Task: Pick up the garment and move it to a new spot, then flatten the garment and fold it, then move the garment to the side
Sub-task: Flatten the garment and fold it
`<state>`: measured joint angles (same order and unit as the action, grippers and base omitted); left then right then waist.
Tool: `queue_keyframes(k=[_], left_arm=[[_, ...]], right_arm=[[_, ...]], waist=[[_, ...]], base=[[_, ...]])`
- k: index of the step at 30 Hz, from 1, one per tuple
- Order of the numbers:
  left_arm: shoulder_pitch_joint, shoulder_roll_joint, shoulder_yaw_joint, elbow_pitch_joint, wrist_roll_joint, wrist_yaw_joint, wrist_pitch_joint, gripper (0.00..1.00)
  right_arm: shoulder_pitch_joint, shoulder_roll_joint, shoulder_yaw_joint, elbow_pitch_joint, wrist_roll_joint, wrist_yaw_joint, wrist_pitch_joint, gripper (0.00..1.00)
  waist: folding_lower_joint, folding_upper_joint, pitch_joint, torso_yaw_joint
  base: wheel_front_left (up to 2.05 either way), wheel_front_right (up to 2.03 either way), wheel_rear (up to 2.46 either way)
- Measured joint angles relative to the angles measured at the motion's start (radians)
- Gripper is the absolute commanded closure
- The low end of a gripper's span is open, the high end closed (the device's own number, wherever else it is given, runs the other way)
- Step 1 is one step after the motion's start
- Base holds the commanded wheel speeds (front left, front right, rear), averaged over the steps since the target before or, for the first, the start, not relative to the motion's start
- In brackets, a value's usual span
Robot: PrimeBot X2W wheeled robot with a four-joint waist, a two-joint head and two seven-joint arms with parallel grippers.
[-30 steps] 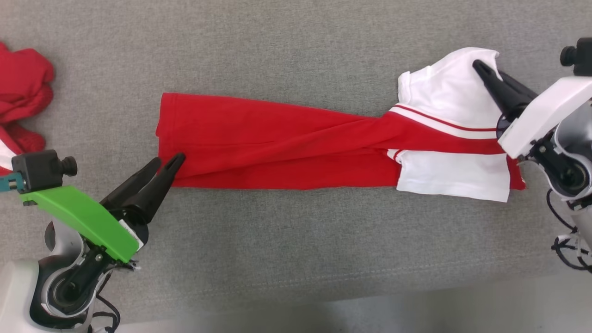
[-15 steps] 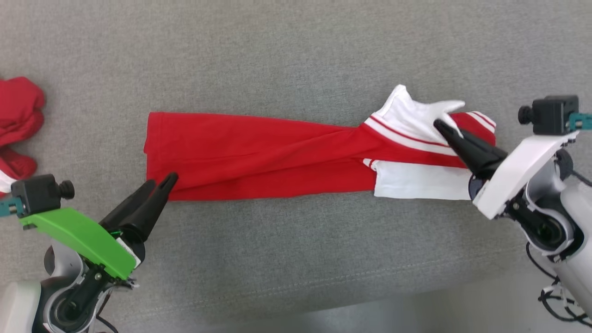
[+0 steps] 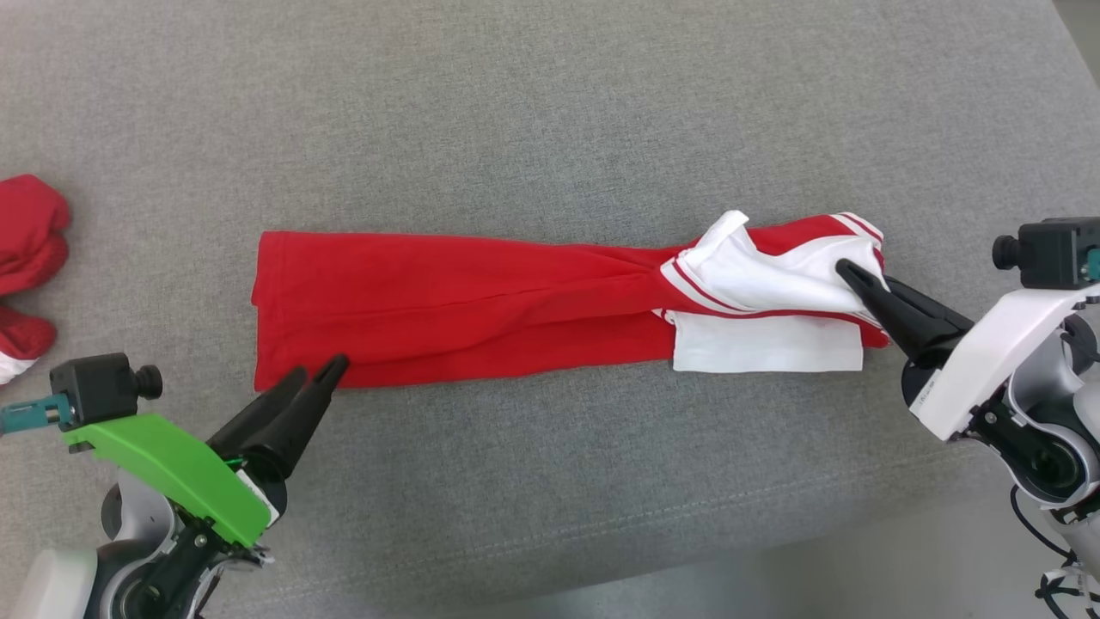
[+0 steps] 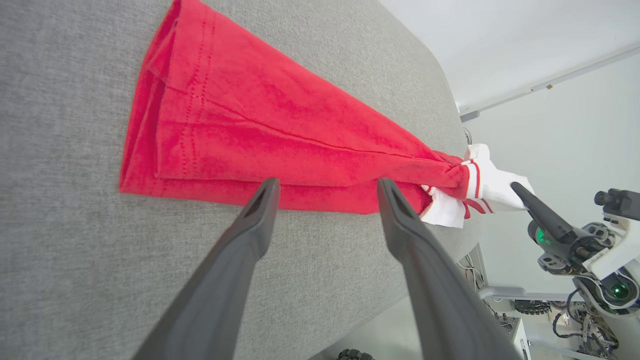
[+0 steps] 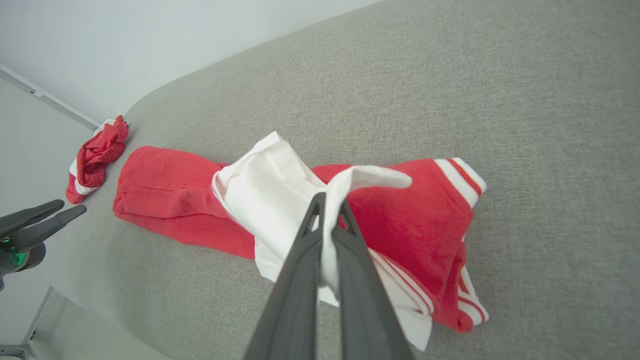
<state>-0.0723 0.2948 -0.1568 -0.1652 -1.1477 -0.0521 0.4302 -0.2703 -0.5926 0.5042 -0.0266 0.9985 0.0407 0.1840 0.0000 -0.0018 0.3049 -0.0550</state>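
Note:
The garment (image 3: 473, 301) is red with white, red-striped sleeves and lies stretched in a long band across the grey surface. My right gripper (image 3: 846, 271) is shut on the white sleeve (image 3: 773, 275) at the garment's right end. It holds that cloth bunched up over the red part. The right wrist view shows white fabric pinched between the closed fingers of the right gripper (image 5: 330, 200). My left gripper (image 3: 318, 368) is open at the garment's near left corner. In the left wrist view its fingers (image 4: 260, 210) stand apart with nothing between them, their tips at the red hem (image 4: 200, 185).
A second crumpled red and white cloth (image 3: 26, 258) lies at the far left edge of the surface. The grey padded surface (image 3: 550, 112) ends along its front edge (image 3: 601, 563), with pale floor beyond. A wide stretch of the surface lies behind the garment.
The head camera has shifted. My right gripper has drawn the white sleeve end inward and nearer, from spread out flat to bunched over the red band. My left gripper stays at the near left corner.

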Motion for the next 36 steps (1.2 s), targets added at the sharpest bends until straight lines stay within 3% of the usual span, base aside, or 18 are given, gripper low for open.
queue_keyframes(k=[10, 34, 36], left_arm=[[0.014, -0.006, -0.019, -0.024, 0.001, 0.003, 0.009, 0.00], [-0.016, -0.025, -0.035, -0.032, 0.004, 0.004, 0.008, 0.00], [-0.017, -0.025, -0.034, -0.031, 0.004, 0.004, 0.007, 0.00]], right_arm=[[0.013, -0.024, -0.018, -0.018, -0.005, -0.025, -0.009, 1.00], [-0.025, -0.035, -0.008, -0.025, -0.057, -0.042, -0.007, 1.00], [-0.028, -0.035, -0.008, -0.020, -0.059, -0.043, -0.007, 0.84]], waist=[[0.0000, 0.0000, 0.017, 0.012], [0.0000, 0.0000, 0.102, 0.076], [0.0000, 0.0000, 0.102, 0.074]], base=[[0.00, 0.00, 0.00], [0.00, 0.00, 0.00], [0.00, 0.00, 0.00]])
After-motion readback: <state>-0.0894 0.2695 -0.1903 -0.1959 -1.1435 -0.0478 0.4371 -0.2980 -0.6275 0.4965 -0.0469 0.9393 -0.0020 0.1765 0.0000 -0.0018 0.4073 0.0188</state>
